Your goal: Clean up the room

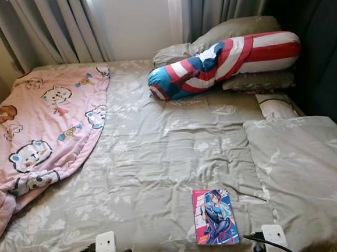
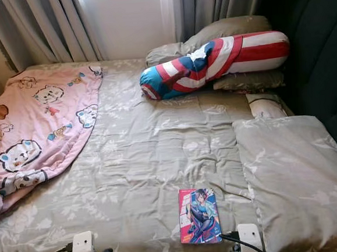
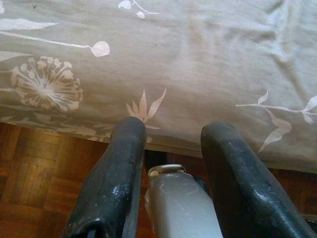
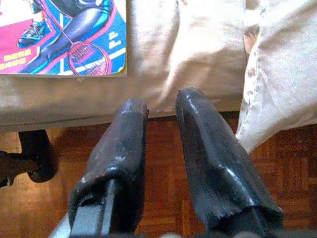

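Place: home bedroom.
Evidence: bed (image 1: 159, 156) covered in a floral sheet, pillows (image 1: 303, 168), pink cartoon blanket (image 1: 43, 124), grey curtains (image 1: 50, 30), parquet floor (image 4: 163, 163).

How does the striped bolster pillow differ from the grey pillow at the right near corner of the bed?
The bolster pillow is a long cylinder in red, white and blue; the grey pillow is flat, rectangular, with a pale floral print. The bolster pillow lies by the curtains, propped on other pillows; the grey pillow lies near the comic book. Both rest on the bed.

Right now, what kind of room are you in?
A bedroom, most likely. There is a bed with pillows, a pink blanket and curtains behind it. A book lies near the bed's edge.
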Tool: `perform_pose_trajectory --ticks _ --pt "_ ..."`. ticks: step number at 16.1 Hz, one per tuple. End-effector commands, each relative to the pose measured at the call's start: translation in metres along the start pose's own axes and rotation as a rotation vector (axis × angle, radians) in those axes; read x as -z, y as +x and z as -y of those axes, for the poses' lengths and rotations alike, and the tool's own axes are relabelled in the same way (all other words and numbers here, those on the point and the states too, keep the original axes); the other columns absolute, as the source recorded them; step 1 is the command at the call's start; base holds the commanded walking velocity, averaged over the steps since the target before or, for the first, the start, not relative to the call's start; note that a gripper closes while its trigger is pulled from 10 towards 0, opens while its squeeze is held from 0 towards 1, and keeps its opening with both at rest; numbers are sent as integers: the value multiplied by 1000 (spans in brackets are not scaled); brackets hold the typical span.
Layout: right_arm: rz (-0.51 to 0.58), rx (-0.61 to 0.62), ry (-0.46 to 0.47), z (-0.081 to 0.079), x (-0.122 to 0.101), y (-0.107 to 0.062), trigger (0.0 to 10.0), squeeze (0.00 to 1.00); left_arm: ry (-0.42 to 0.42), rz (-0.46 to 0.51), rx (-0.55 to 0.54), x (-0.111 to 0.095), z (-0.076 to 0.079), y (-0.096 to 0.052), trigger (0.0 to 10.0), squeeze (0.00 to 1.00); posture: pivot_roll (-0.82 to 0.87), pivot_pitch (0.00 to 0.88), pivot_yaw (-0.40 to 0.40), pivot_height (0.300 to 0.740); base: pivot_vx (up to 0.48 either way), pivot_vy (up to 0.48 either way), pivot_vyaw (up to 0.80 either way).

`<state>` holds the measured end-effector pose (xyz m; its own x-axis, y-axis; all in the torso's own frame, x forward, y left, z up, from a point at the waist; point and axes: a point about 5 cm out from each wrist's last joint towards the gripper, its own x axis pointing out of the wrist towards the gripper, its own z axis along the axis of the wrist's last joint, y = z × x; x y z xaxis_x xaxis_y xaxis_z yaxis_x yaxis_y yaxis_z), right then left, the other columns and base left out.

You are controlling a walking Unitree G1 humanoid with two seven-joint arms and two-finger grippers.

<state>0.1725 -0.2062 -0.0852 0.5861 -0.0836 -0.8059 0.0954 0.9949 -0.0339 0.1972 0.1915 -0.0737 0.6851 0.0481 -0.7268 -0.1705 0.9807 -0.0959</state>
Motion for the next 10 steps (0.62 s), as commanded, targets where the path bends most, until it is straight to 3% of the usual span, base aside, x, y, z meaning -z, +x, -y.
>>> perform_pose_trajectory --ticks 1,2,6,8,10 --pt "-23 2 12 4 8 -2 10000 0 -4 -22 -13 5 -3 -1 10000 0 -25 13 -12 740 0 0 0" --pt "-22 1 7 5 9 -3 10000 0 -2 -22 -14 5 -4 -1 10000 0 -23 16 -9 740 0 0 0" --pt "-16 20 26 26 11 -6 10000 0 29 -35 -21 9 -13 -4 10000 0 -22 51 20 740 0 0 800" --pt "-22 20 30 27 12 -6 10000 0 32 -40 -22 11 -15 -5 10000 0 -19 58 22 740 0 0 800" --pt "-30 8 24 15 15 -5 10000 0 37 -47 -20 14 -15 -6 10000 0 -14 70 22 740 0 0 800"
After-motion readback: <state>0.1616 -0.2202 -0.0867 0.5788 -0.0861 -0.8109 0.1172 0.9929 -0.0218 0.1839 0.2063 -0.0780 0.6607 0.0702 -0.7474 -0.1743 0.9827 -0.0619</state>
